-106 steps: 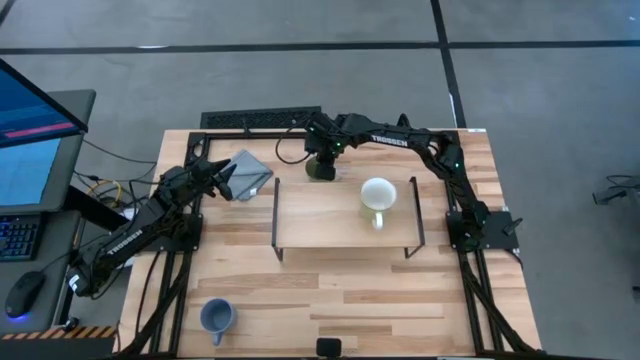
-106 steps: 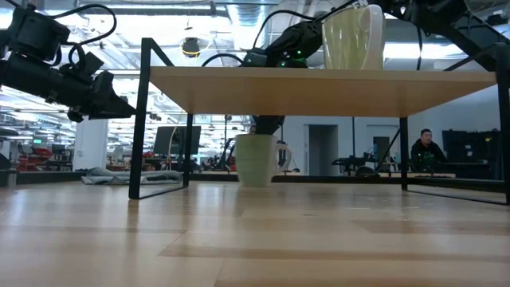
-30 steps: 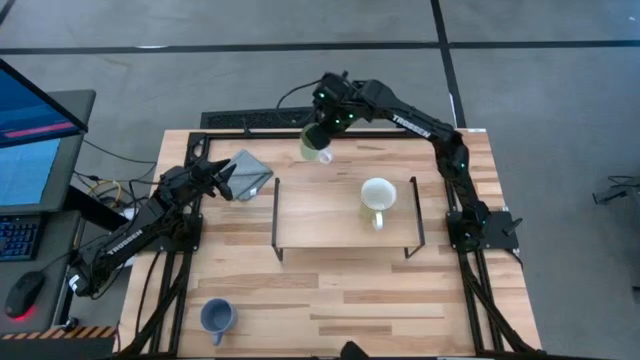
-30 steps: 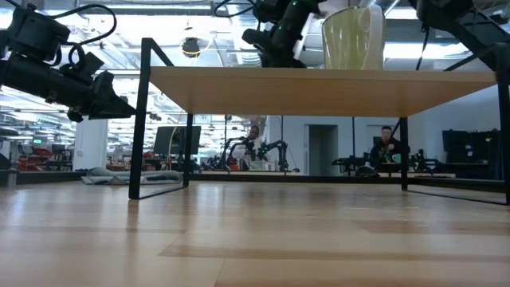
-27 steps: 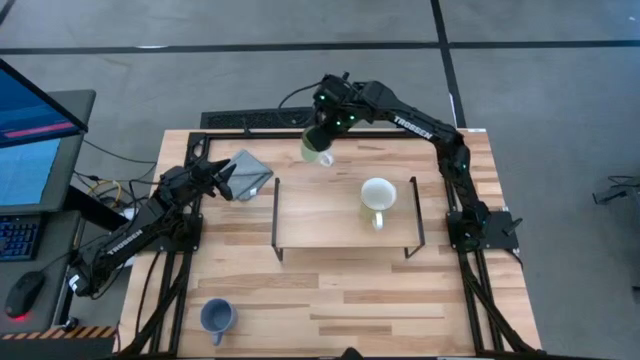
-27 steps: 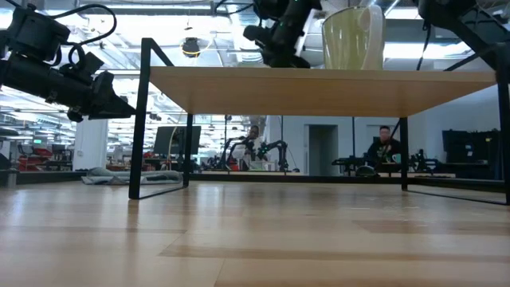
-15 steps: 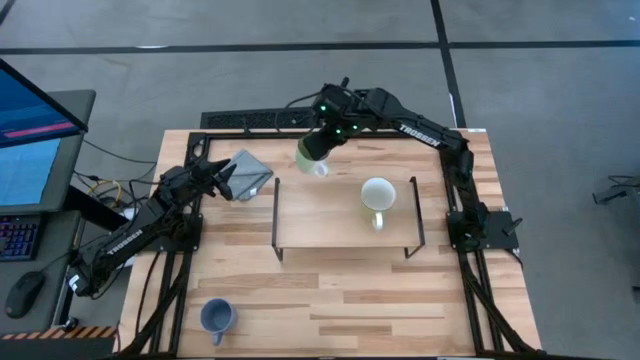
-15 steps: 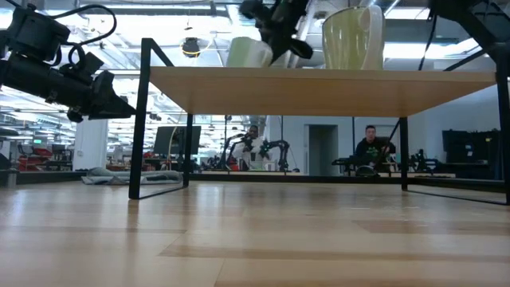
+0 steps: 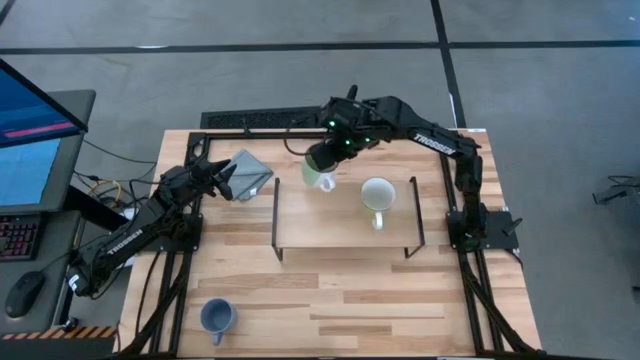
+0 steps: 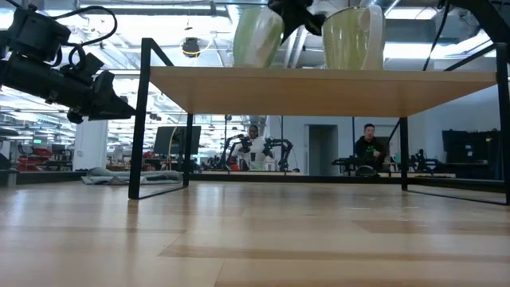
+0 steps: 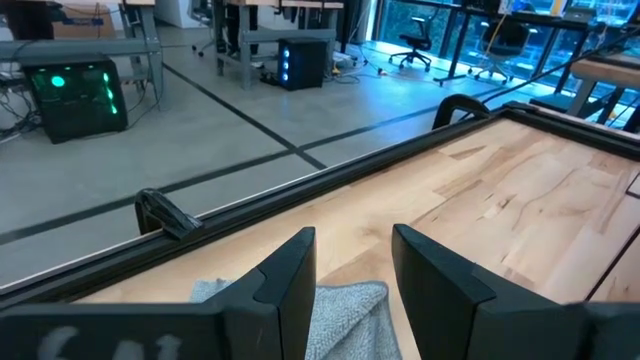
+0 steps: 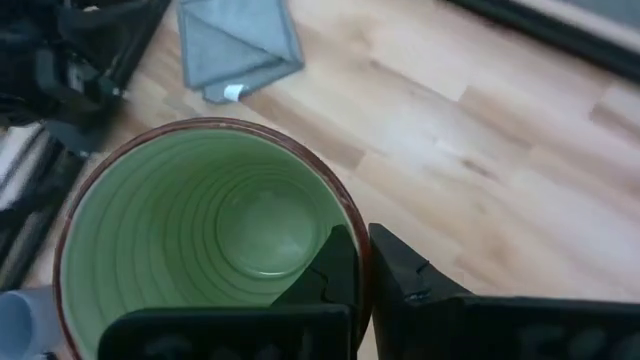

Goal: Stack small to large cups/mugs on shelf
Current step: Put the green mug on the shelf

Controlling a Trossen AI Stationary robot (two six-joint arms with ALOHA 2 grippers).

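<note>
- Right hand (image 9: 322,166) clamped shut on the rim of the green mug (image 9: 318,176), one finger inside the mug, one outside; clear in the right wrist view (image 12: 205,235).
- Green mug hangs in the air over the shelf (image 9: 300,225), at its far-left corner. Low view shows it tilted and clear of the shelf board (image 10: 257,37).
- Cream-white mug (image 9: 377,196) stands upright on the shelf's right half, handle toward the near edge.
- Blue mug (image 9: 216,316) sits on the surface (image 9: 380,300) near its near-left corner, well apart from the shelf.
- Left hand (image 9: 224,179) waits at the far-left part of the surface, above the folded grey cloth (image 9: 249,172). Fingers (image 11: 290,285) part-open with a gap between them, nothing held; the cloth shows below the gap in the left wrist view (image 11: 340,305).
- Two people in the room behind the surface, low view, under the shelf board.
</note>
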